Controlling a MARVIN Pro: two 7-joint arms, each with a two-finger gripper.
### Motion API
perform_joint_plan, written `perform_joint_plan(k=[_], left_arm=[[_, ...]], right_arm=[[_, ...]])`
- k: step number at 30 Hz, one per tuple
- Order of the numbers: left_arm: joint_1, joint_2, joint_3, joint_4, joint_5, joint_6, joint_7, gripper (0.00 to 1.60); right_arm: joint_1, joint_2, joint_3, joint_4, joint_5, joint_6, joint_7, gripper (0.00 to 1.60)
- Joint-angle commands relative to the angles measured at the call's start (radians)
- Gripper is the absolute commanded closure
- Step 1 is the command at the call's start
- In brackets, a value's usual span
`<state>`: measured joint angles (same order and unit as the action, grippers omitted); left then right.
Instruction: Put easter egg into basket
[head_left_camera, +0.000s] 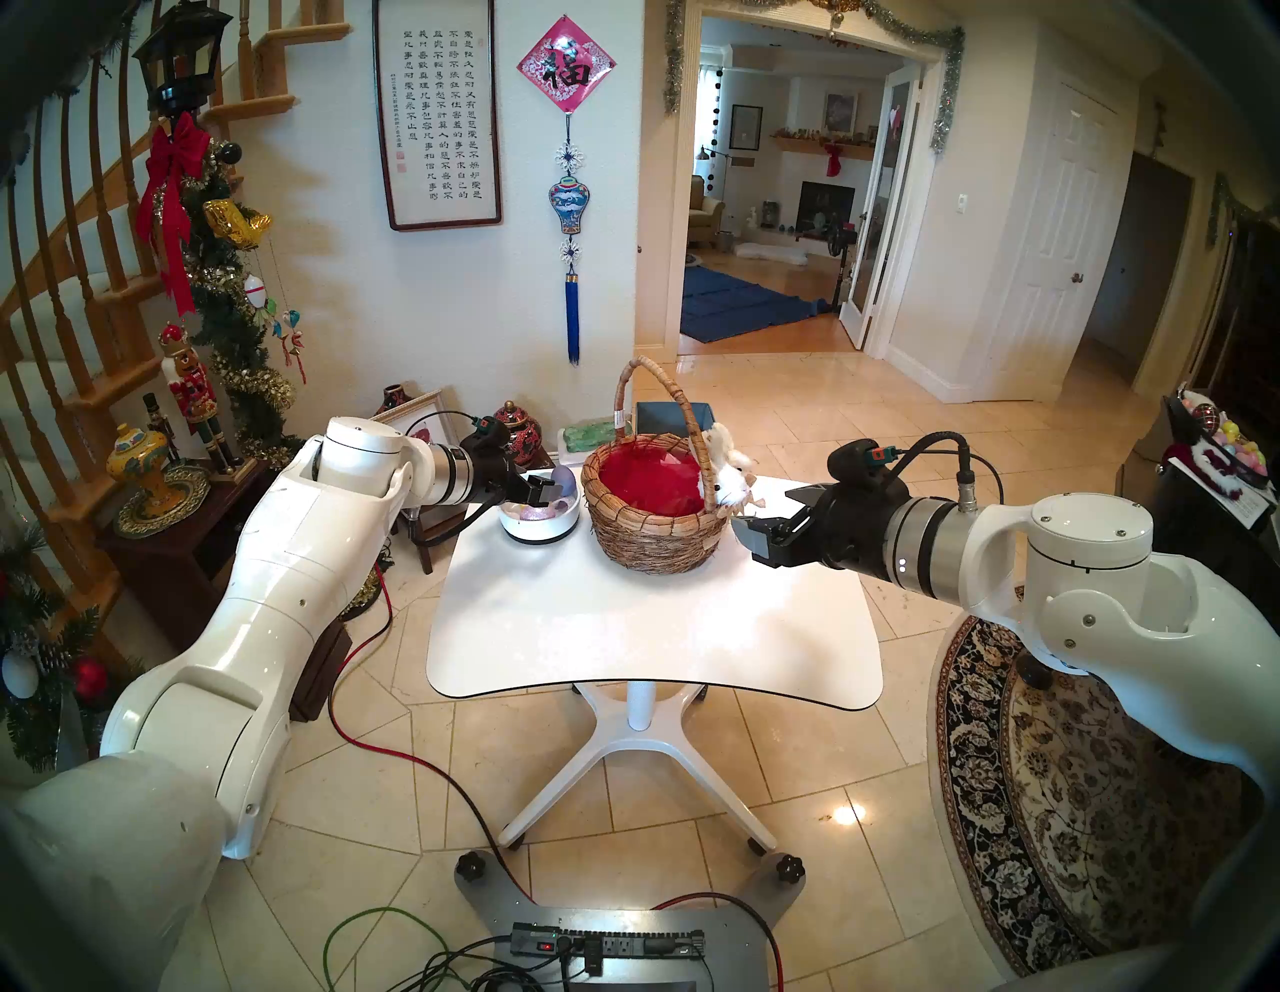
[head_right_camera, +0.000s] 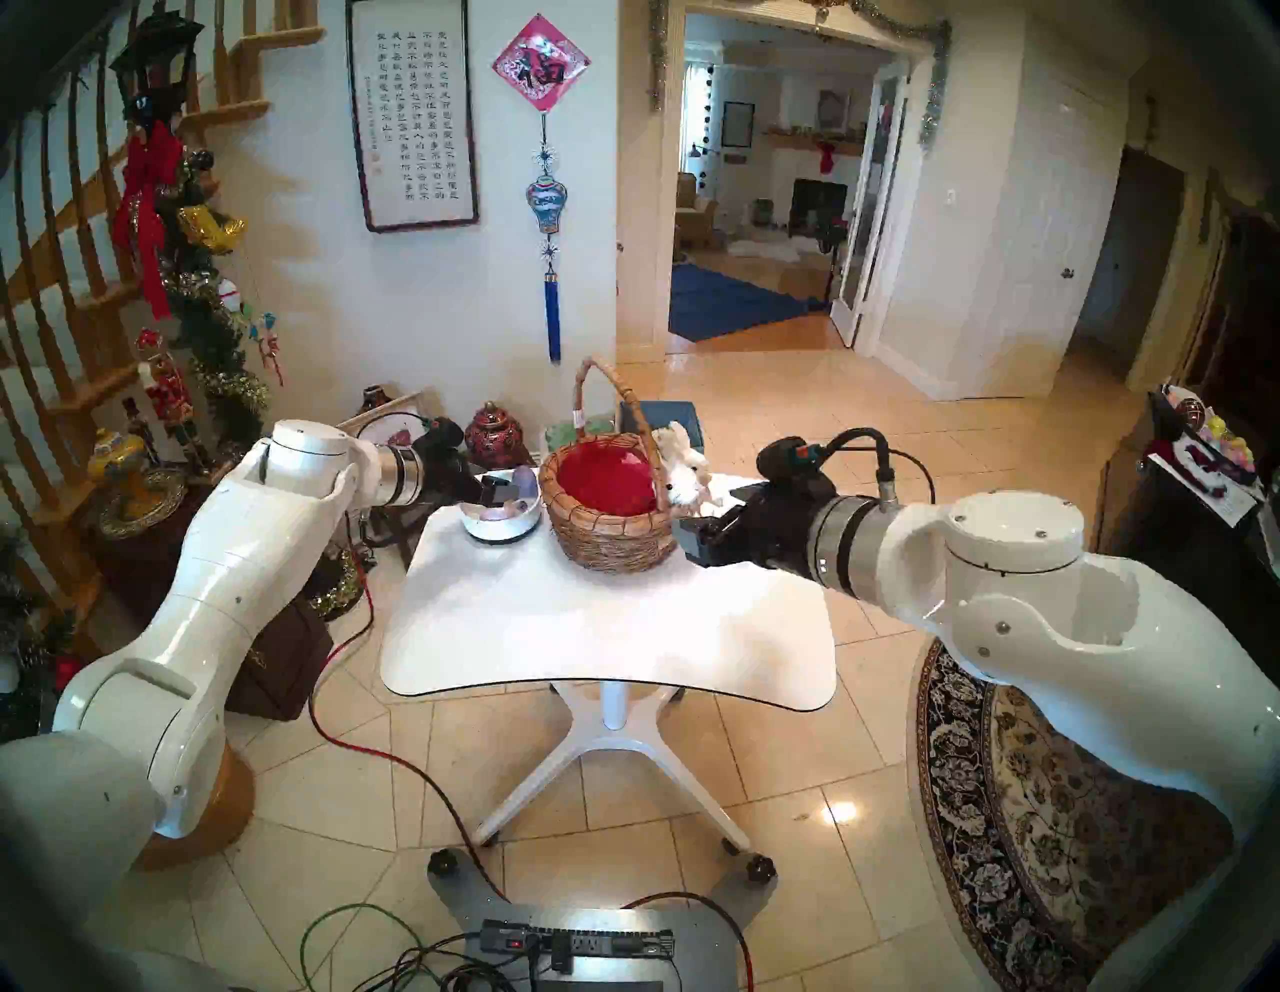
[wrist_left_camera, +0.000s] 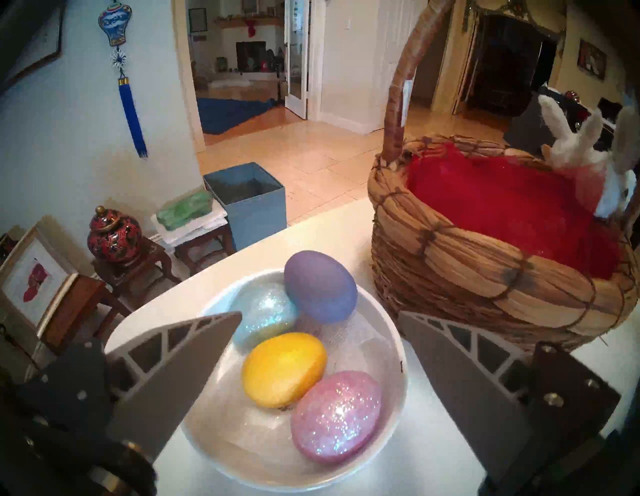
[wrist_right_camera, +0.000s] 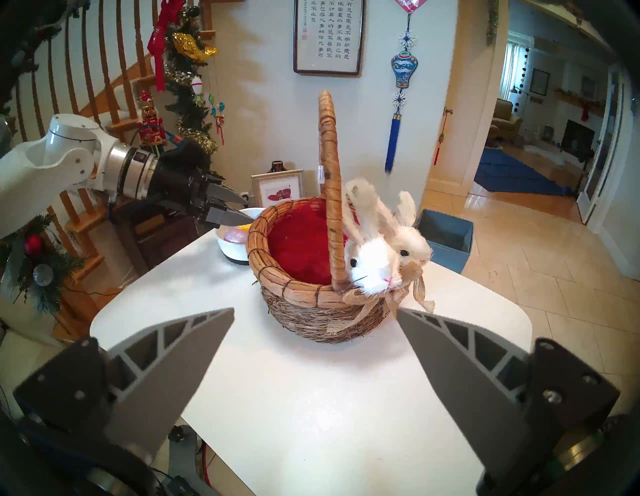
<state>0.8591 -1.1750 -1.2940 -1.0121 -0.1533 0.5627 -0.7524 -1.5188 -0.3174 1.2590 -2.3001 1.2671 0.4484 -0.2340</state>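
White counter (head_left_camera: 651, 623) carries everything you need: the wicker basket (head_left_camera: 651, 533) stands toward its far side, upright, with a red lining (head_left_camera: 647, 485) and a tall arched handle (wrist_right_camera: 330, 180). Two white plush bunnies (wrist_right_camera: 377, 256) sit at its rim on your right-hand side, above a straw-coloured bow (wrist_right_camera: 412, 291).

Just beside the basket, on your left, a shallow white bowl (wrist_left_camera: 391, 350) holds four easter eggs. The purple egg (wrist_left_camera: 320, 287) lies at the bowl's far side, nearest the basket; the glittery pale blue egg (wrist_left_camera: 263, 311) is next to it; the yellow egg (wrist_left_camera: 284, 369) sits in the middle, touching the glittery pink egg (wrist_left_camera: 336, 415) at the near side. No egg is in the basket.

Your left hand (wrist_left_camera: 318, 350) hovers over the bowl with its fingers (wrist_left_camera: 180, 363) spread wide and nothing between them; the eggs show in the gap.

Your right hand (wrist_right_camera: 313, 350) hangs above the counter on the basket's bunny side, pointing toward the basket, its fingers (wrist_right_camera: 460, 374) likewise parted and empty, clear of the wicker.
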Motion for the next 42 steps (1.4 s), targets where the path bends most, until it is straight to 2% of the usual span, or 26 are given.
perform_joint_plan(k=[1, 7, 23, 39, 40, 42], left_arm=[[-0.101, -0.049, 0.000, 0.055, 0.009, -0.006, -0.025, 0.00], [-0.185, -0.081, 0.035, 0.180, 0.032, -0.020, -0.034, 0.00], [-0.269, -0.122, 0.049, 0.345, 0.062, -0.084, -0.036, 0.00], [-0.288, -0.131, 0.060, 0.392, 0.083, -0.126, -0.075, 0.00], [-0.288, -0.132, 0.060, 0.394, 0.084, -0.127, -0.076, 0.10], [-0.289, -0.132, 0.061, 0.396, 0.085, -0.128, -0.077, 0.11]], right_arm=[[0.010, 0.000, 0.008, -0.001, -0.001, -0.002, 0.001, 0.00], [0.010, 0.000, 0.008, -0.001, -0.001, -0.002, 0.001, 0.00], [0.011, 0.000, 0.008, -0.001, 0.000, -0.002, 0.001, 0.00], [0.012, 0.000, 0.007, -0.001, 0.000, -0.001, 0.001, 0.00], [0.012, 0.000, 0.007, -0.001, 0.000, -0.001, 0.001, 0.00], [0.012, 0.000, 0.007, -0.001, 0.000, -0.001, 0.001, 0.00]])
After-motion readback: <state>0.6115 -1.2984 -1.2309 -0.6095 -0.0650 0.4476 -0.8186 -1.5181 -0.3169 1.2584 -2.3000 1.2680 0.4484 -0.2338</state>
